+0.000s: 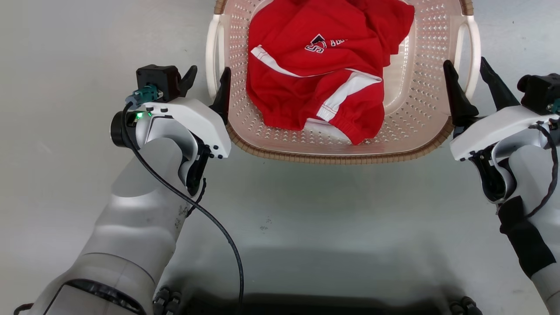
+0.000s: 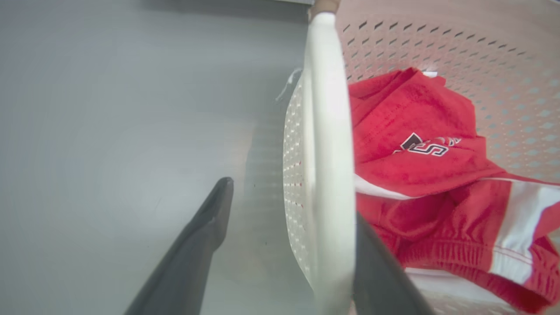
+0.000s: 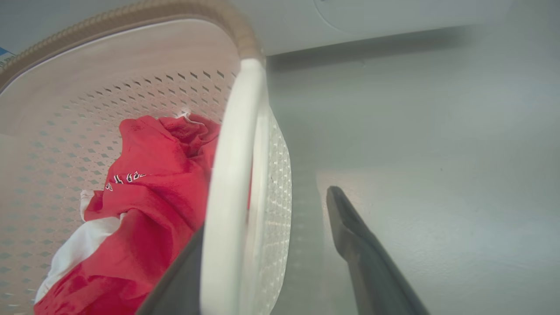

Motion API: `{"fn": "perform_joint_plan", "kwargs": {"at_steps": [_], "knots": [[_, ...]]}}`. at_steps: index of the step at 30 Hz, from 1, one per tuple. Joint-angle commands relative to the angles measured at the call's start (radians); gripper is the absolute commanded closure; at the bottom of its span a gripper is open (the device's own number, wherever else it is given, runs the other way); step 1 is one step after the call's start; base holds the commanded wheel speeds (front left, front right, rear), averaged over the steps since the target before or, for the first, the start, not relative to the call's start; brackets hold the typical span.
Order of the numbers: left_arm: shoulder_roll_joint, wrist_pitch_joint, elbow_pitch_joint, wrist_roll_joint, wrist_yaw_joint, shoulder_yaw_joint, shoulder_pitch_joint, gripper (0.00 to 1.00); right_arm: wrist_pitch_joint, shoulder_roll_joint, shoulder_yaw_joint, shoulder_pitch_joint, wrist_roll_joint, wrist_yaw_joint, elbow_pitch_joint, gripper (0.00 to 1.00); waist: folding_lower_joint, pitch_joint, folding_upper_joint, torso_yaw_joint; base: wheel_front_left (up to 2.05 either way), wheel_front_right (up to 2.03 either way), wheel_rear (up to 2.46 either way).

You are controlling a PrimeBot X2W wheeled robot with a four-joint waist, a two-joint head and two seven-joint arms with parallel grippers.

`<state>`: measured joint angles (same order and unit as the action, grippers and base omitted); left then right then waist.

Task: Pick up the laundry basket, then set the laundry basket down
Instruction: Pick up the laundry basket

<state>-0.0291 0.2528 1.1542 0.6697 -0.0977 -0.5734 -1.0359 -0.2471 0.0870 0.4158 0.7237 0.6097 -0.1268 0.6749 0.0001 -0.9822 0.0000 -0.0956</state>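
Observation:
The laundry basket [image 1: 332, 155], pale pink and perforated with a brown woven rim, stands on the grey floor with a red and white garment [image 1: 315, 65] inside. My left gripper [image 1: 209, 72] is open and straddles the basket's left white handle [image 1: 213, 57], one finger outside and one inside the basket. My right gripper [image 1: 465, 63] is open and straddles the right white handle [image 1: 470, 52] the same way. The left wrist view has the handle [image 2: 328, 153] between my left gripper's [image 2: 293, 201] spread fingers. In the right wrist view the handle [image 3: 232, 175] likewise passes between my right gripper's [image 3: 267, 214] fingers.
Grey floor [image 1: 306, 210] lies all around the basket. My own dark base [image 1: 306, 304] is at the bottom of the head view. A white panel [image 3: 393, 22] stands beyond the basket's far end. A black cable [image 1: 210, 218] hangs from my left wrist.

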Motion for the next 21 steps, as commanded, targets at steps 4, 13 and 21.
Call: {"fn": "perform_joint_plan", "kwargs": {"at_steps": [4, 13, 21], "knots": [[-0.038, 0.009, 0.026, -0.022, -0.011, 0.018, -0.006, 0.00, -0.014, -0.014, 0.044, -0.008, 0.022, -0.004, 0.003, 0.00, -0.0001, -0.018, 0.0000, 0.019, 0.00, 0.00, 0.00], [-0.028, 0.009, 0.052, -0.032, -0.022, 0.019, -0.041, 0.00, -0.014, -0.020, 0.057, 0.022, 0.033, -0.004, 0.015, 0.00, -0.0001, -0.034, 0.0000, 0.011, 0.00, 0.00, 0.00], [-0.024, 0.009, 0.059, -0.038, -0.029, 0.008, -0.042, 1.00, -0.012, -0.025, 0.099, 0.030, 0.100, -0.004, 0.047, 1.00, -0.0001, -0.036, 0.0000, 0.019, 0.00, 0.00, 0.00]]}}
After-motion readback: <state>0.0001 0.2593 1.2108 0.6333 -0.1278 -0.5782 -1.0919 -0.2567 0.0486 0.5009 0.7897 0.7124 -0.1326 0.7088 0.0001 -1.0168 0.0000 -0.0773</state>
